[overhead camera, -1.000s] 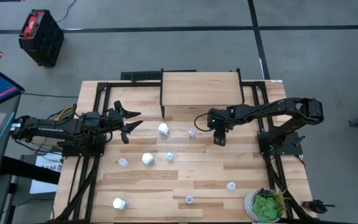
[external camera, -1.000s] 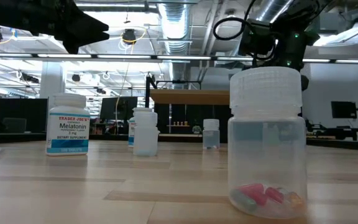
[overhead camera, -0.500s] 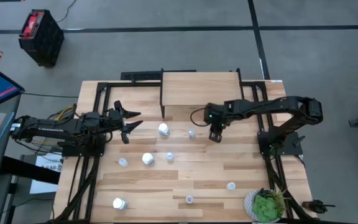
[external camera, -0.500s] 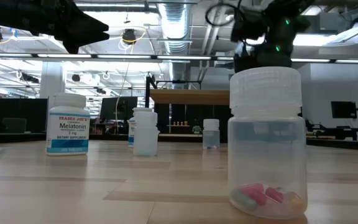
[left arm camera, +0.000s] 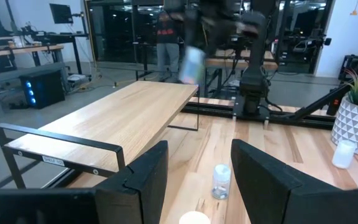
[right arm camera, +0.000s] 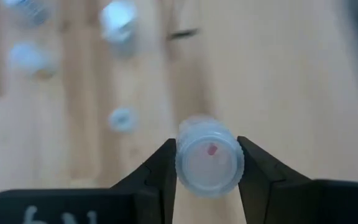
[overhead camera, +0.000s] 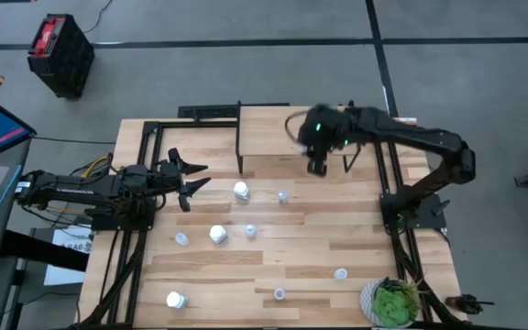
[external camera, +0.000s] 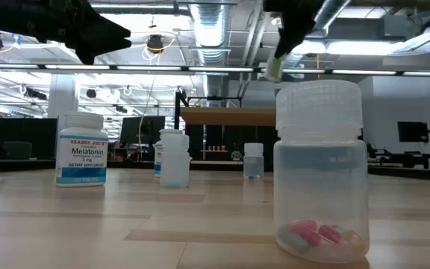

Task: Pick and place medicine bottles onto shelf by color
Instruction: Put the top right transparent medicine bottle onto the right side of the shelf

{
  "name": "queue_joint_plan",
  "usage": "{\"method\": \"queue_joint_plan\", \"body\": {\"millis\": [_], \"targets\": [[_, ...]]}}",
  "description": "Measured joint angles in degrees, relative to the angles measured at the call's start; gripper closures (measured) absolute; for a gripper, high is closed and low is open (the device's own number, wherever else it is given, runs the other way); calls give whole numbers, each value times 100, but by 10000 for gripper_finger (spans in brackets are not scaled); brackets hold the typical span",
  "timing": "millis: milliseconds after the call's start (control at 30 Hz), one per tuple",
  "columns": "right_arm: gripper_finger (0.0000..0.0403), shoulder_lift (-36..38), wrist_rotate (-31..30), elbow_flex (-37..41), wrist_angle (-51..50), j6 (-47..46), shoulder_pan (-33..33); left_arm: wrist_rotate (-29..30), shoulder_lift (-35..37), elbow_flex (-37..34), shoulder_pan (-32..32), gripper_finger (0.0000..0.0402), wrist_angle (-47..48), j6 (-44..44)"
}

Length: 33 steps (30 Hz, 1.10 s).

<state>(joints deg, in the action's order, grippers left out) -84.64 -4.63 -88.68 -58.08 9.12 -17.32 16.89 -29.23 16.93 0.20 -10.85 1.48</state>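
My right gripper (overhead camera: 315, 165) hangs high over the front edge of the shelf (overhead camera: 293, 130), shut on a small pale translucent medicine bottle (right arm camera: 207, 155) with a red pill inside. The low view shows that bottle (external camera: 275, 69) in the air above the shelf (external camera: 226, 116). On the table stand white bottles (overhead camera: 241, 191) (overhead camera: 217, 234) (overhead camera: 175, 299) and several translucent ones (overhead camera: 282, 196) (overhead camera: 250, 230). At the table's left edge my left gripper (overhead camera: 186, 179) waits, open and holding nothing, with a translucent bottle (left arm camera: 221, 181) ahead of its fingers (left arm camera: 145, 180).
A green potted plant (overhead camera: 392, 302) stands at the front right corner. More translucent bottles (overhead camera: 341, 273) (overhead camera: 280, 293) (overhead camera: 181, 239) are scattered over the front half. Black frame rails run along both table sides. One translucent bottle (external camera: 321, 172) stands right by the low camera.
The right gripper closed on a translucent bottle, lifted it off the table and carried it back toward the shelf. The left arm has not moved.
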Motion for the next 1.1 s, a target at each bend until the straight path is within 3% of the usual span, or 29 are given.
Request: {"method": "queue_joint_plan", "body": {"millis": [233, 500, 667, 1100], "targets": [[265, 2, -87, -393, 3, -20, -1253, 1, 0, 0, -1, 237, -2, -1], [262, -150, 137, -367, -113, -784, -2785, 6, 0, 0, 1, 237, -9, 1], [266, -527, 634, -374, -209, -876, -3199, 46, 2, 0, 0, 237, -17, 3], [258, -1397, 728, -820, -894, -559, -3199, 47, 0, 0, 1, 237, -20, -12]]}}
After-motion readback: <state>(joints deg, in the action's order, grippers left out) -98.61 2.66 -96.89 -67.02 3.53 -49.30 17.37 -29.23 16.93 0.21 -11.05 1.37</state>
